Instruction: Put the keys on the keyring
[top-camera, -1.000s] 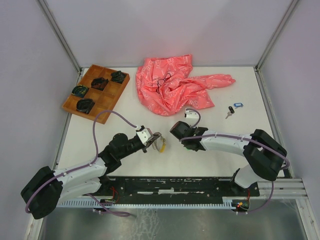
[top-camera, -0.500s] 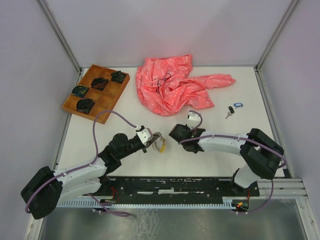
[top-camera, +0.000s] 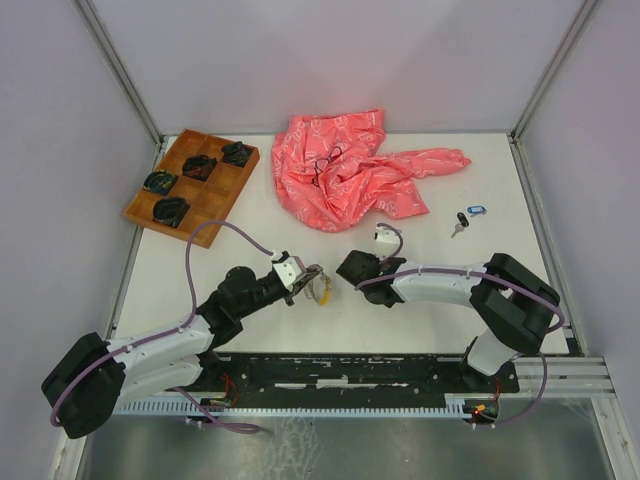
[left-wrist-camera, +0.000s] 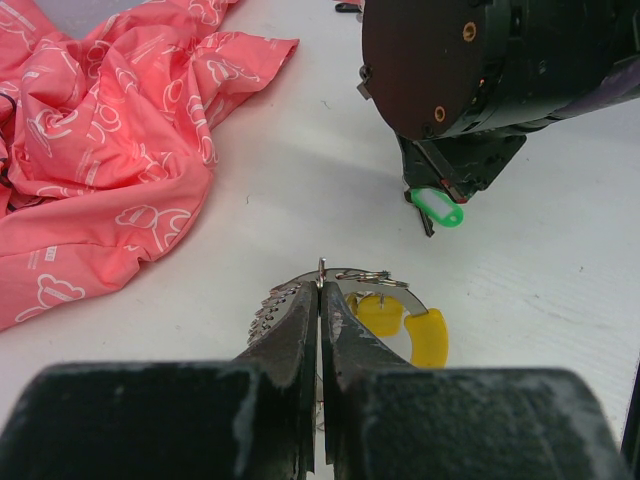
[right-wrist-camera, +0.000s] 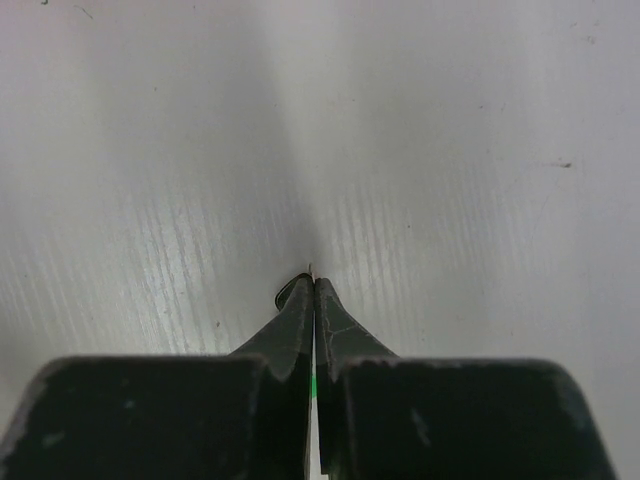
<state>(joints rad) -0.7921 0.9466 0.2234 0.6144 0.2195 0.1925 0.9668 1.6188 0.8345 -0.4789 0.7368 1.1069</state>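
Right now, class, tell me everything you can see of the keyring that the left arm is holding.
The keyring is a thin grey metal ring, beaded like a coil on its left. The left gripper is shut on its rim, holding it over the white table; whether it touches the table cannot be told. Two yellow tags sit within its loop, with a smaller wire ring at its rim. The right gripper has a green key, apart from it.

Metal keyring (left-wrist-camera: 365, 273), glossy green plastic key tag (left-wrist-camera: 437, 208), matt pink cloth (left-wrist-camera: 100, 150)
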